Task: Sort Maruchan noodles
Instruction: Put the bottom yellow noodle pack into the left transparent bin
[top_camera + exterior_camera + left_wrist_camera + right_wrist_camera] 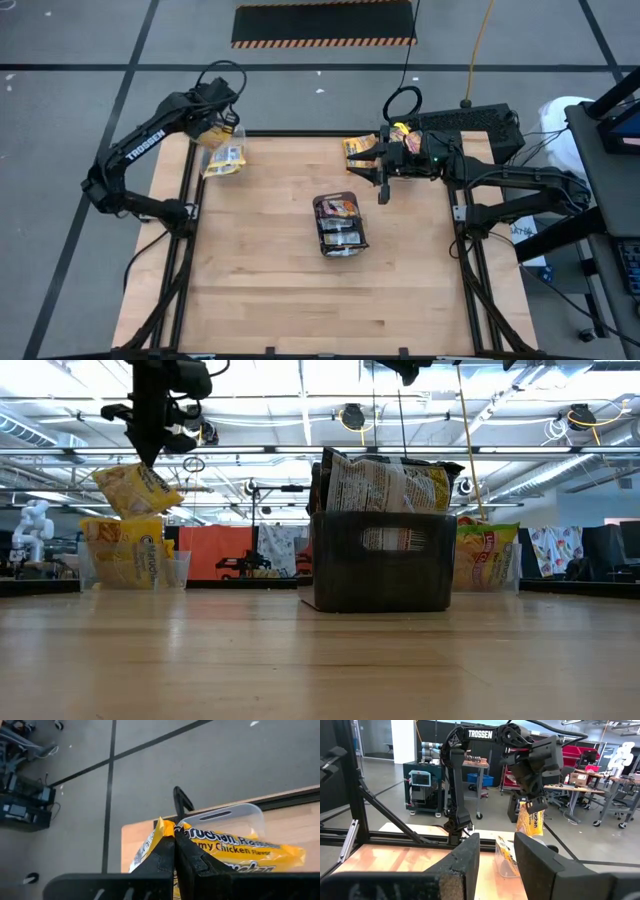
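My left gripper (218,124) is at the table's far left corner, shut on a yellow noodle packet (135,490). The packet hangs over a clear tub (222,160) that stands there with more yellow packets upright in it (125,555). A dark tray (340,225) in the middle of the table holds several brown packets standing on edge (385,485). My right gripper (495,860) hovers open and level above the table's far right part, with nothing between its fingers. My left gripper pinches the yellow packet by its crimped end seam (167,827) between the two shut fingers (187,857). The fingers slant down from above. The packet hangs tilted below them, lifted clear, just over the packets in the tub.
A second clear tub (360,148) with green-edged orange packets (487,555) stands at the far edge near my right gripper. Bare wood lies on the near half of the table (320,300). Black frame rails (185,250) run along the table's left and right sides.
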Available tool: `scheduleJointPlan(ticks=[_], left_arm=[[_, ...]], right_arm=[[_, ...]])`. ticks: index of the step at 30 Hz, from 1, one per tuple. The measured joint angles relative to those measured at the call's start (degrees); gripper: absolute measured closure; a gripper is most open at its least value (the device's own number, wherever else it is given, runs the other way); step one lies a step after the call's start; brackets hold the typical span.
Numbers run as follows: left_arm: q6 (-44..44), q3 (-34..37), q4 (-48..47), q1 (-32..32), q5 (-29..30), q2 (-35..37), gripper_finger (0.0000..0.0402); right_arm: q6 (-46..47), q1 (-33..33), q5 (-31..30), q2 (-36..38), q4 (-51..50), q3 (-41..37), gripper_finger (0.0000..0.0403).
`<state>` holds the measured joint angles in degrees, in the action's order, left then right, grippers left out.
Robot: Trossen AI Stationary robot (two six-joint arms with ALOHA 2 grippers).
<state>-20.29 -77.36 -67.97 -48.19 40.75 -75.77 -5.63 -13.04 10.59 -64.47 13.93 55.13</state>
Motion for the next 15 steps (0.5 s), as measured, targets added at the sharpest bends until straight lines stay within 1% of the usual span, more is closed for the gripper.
scheduleJointPlan(ticks=[3,8,12,15], left_arm=[[0.8,0.0,1.0,-1.1,0.0,0.0,0.0401],[1.1,1.0,2.6,-1.1,0.0,-1.0,0.0401],[0.7,3.1,2.9,-1.4,-0.1,-3.6,0.0401],[0.7,5.2,4.9,-1.4,-0.2,-6.5,0.0401]], right_arm=[[-0.3,0.0,0.0,0.0,0.0,0.0,0.0287],[-1.1,0.0,0.0,0.0,0.0,0.0,0.0287],[-1.2,0.0,0.0,0.2,-0.1,0.0,0.0287],[-1.4,0.0,0.0,0.2,0.0,0.0,0.0287]])
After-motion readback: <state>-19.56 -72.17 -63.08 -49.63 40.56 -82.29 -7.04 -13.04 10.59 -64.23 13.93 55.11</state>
